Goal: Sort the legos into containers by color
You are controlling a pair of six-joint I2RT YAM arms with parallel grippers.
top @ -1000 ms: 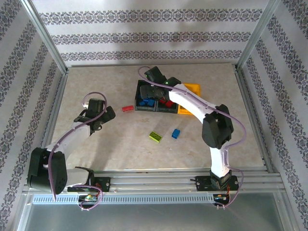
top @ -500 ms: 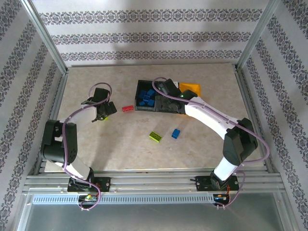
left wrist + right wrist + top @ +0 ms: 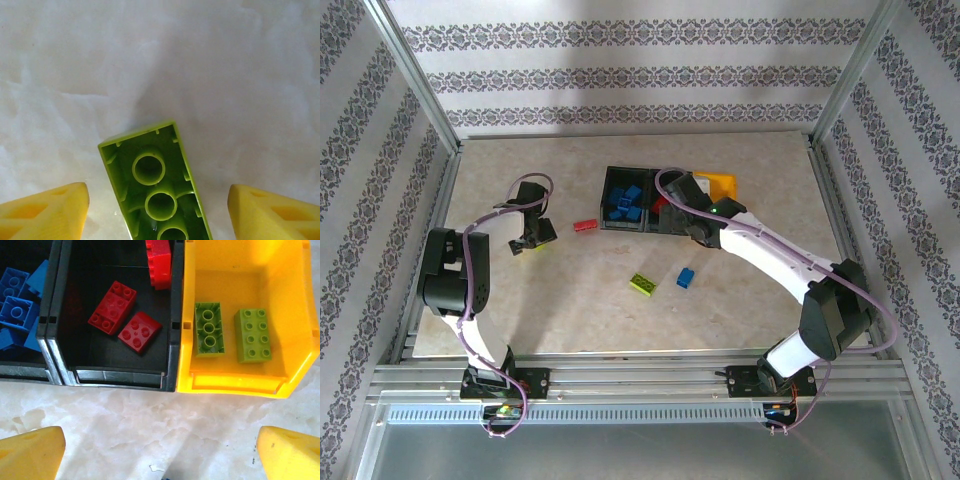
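Currently left gripper [image 3: 159, 200] is straddling upturned lime brick [image 3: 150, 170], fingers [image 3: 45, 215] open, not touching, presumably lining up a grasp. Right gripper [image 3: 161, 440] is hovering empty, open, near yellow bin [image 3: 235, 382].

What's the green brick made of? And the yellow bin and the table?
The green brick looks like hard moulded plastic: smooth, slightly glossy, hollow tubes underneath. The yellow bin seems plastic too: thin shiny walls, moulded rim. The table looks pale and marbled; stone or printed laminate, I can't tell.
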